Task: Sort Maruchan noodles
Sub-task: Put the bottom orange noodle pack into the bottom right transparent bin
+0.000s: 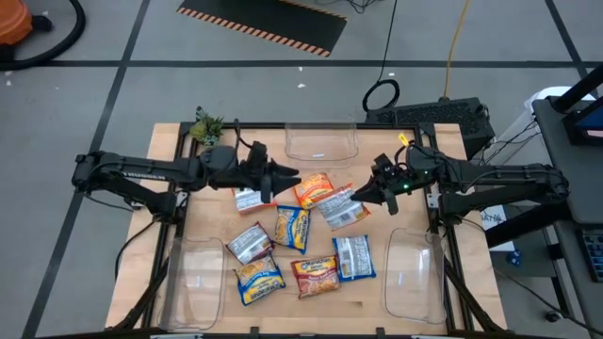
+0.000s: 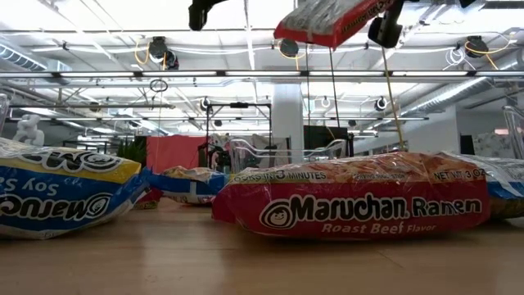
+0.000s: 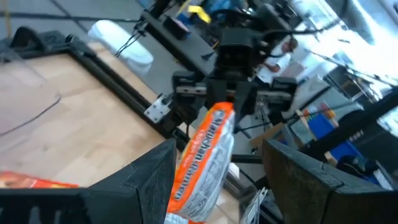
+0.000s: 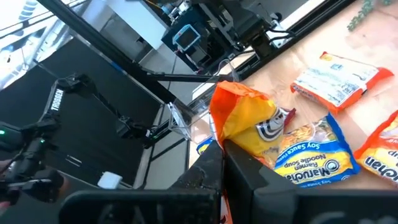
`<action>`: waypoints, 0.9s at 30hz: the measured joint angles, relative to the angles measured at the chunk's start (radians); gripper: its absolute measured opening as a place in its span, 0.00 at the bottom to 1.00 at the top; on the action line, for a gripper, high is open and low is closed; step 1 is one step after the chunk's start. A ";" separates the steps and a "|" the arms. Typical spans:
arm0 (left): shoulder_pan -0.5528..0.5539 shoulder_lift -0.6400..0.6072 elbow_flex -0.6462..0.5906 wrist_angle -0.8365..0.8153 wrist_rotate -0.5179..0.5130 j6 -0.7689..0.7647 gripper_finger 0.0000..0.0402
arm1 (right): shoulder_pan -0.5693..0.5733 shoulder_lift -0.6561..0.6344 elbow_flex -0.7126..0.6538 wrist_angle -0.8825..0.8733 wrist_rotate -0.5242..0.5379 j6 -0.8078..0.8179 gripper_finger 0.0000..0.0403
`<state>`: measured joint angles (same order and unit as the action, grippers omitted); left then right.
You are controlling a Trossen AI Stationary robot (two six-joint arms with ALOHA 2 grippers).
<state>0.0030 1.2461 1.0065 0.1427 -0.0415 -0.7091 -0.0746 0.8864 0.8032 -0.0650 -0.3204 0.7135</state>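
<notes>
Several Maruchan packets lie flat mid-table: white-and-orange (image 1: 250,200), orange (image 1: 313,188), blue-and-yellow (image 1: 292,226), and more toward the near edge. The low view shows a red Roast Beef packet (image 2: 360,205) up close. My right gripper (image 1: 366,194) is shut on an orange-and-silver packet (image 1: 341,207) and holds it in the air (image 2: 332,20). My left gripper (image 1: 285,179) hovers open just left of it. In the left wrist view its fingers (image 3: 155,180) frame the held packet (image 3: 205,155); I cannot tell whether they touch it. My right gripper pinches the orange-and-silver packet between its two fingers (image 4: 249,174) by the end (image 4: 244,124) toward the table's right. It comes from the right, slanting slightly down, along the packet's length. The packet is lifted clear of the table and tilted, its free end toward my left gripper.
Three clear plastic bins sit on the table: one at the far edge (image 1: 320,141), one at the near left (image 1: 198,282), one at the near right (image 1: 415,273). A small green plant (image 1: 205,127) stands at the far left corner. Bare wood shows around the packets.
</notes>
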 joint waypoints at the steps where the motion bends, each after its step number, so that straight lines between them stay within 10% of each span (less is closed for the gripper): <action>1: -0.004 0.000 0.000 0.000 0.001 0.020 0.60 | 0.000 0.000 0.000 0.000 -0.003 0.006 0.00; 13: -0.006 0.176 0.000 0.149 0.019 0.087 0.90 | 0.000 0.000 0.012 -0.034 -0.051 0.058 0.00; 27: 0.011 0.379 0.000 0.402 0.128 0.040 0.92 | 0.000 0.000 0.055 -0.210 -0.048 -0.052 0.00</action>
<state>0.0141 1.6249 1.0061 0.5450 0.0861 -0.6693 -0.0746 0.8867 0.8581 -0.2749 -0.3688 0.6610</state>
